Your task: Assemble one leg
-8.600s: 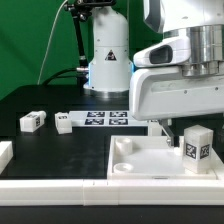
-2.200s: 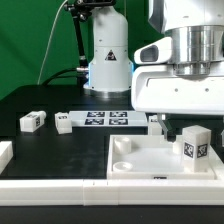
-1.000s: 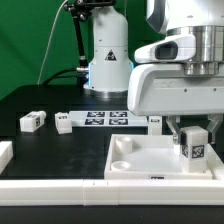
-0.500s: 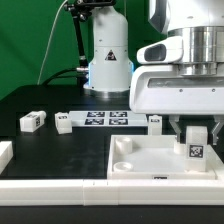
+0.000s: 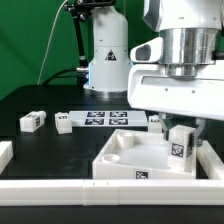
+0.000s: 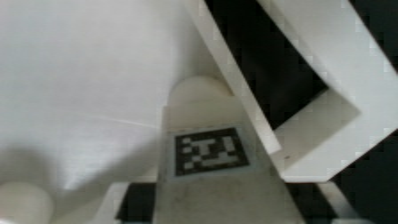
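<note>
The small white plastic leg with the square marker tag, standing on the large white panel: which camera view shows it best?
The exterior view: the small white plastic leg shows upright on the large white panel, under the gripper. The wrist view shows the leg close, blurred, with its tag only.

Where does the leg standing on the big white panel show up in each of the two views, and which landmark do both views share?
Exterior view: the leg stands upright at the panel's corner on the exterior view's right, under the claw.
Wrist view: the leg fills the middle, its tag facing the camera.
Shared landmark: the square black-and-white tag on the leg, seen in both views.
</note>
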